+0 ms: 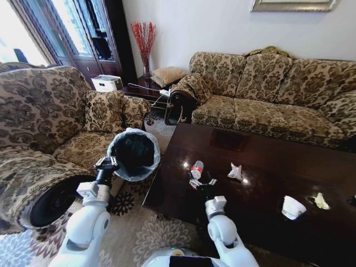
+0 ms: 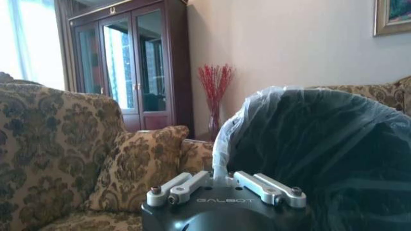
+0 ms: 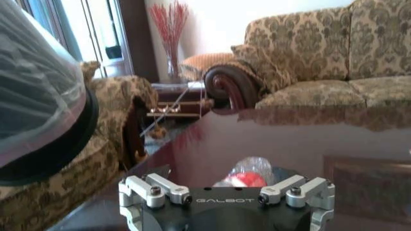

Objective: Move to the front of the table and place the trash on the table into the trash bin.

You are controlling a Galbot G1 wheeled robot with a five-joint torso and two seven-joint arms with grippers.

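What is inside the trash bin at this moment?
The trash bin, held tilted by the left hand, shows only its clear bag lining inside. Its dark bottom cannot be seen, so trash there cannot be excluded.

The head camera is looking forward and down from above, taking in the table (image 1: 267, 167), the trash bin (image 1: 133, 154) at its left and both arms below. The left wrist camera is sitting just behind the left gripper (image 2: 222, 185), facing level and very near the bin's bagged rim. The right wrist camera is riding low over the tabletop behind the right gripper (image 3: 226, 192), close to the bottle (image 3: 247, 175). All three are sharing the bin.
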